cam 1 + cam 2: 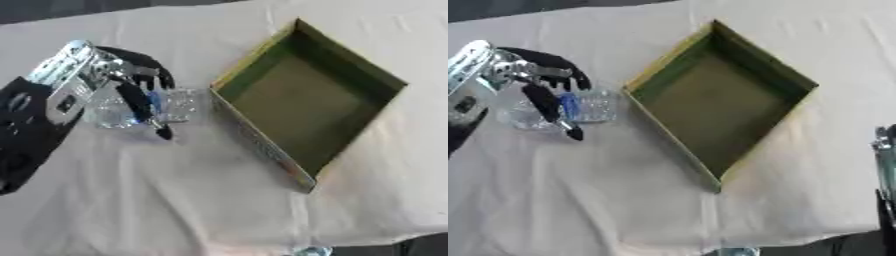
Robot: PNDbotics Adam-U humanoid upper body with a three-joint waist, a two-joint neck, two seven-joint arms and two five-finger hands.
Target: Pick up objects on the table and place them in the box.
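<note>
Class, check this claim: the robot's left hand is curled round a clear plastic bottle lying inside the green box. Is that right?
Not quite. The left hand is open just above the clear plastic bottle, and the bottle lies on the table, to the left of the green box, not inside it. The box holds nothing, as the left eye view shows.

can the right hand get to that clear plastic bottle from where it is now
Probably not easily. The bottle lies at the table's left, already under the left hand's open fingers, and the open box sits between it and the right arm at the right edge.
</note>
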